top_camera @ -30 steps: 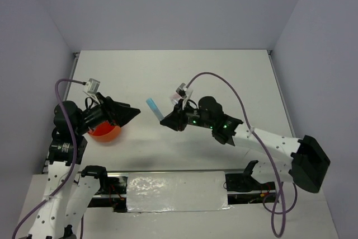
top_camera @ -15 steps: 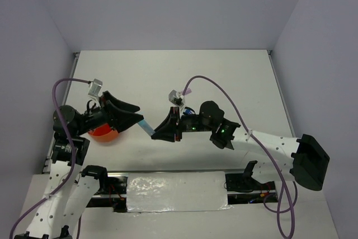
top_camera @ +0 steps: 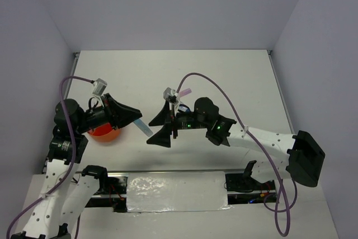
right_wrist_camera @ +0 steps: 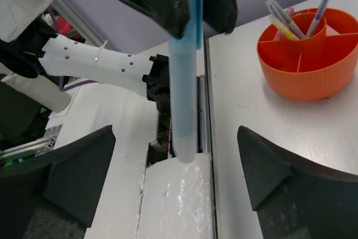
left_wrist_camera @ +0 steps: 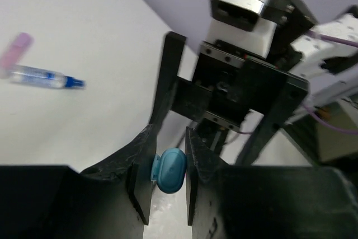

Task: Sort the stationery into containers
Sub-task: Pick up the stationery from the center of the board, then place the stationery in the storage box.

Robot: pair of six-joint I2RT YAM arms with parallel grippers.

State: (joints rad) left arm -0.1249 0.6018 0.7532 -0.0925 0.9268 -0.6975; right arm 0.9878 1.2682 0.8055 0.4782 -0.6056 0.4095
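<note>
The right gripper (top_camera: 152, 132) was spread wide, its fingers either side of one light blue plastic pen (right_wrist_camera: 183, 99). The left gripper (left_wrist_camera: 168, 141) pinched that pen, covering its far end. One round orange plastic cup (right_wrist_camera: 305, 85), half hidden under the left arm, held at least three thin pens (right_wrist_camera: 323, 1).

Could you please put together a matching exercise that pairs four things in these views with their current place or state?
Things:
1. light blue marker
2. orange cup
3. clear blue-tipped pen
4. right gripper

Places or states:
A. jaws wide open, holding nothing
B. lying on the table next to a pink piece
C. clamped in the left gripper
D. holding several pens in its compartments

Pairs: 1-C, 2-D, 3-B, 4-A
</note>
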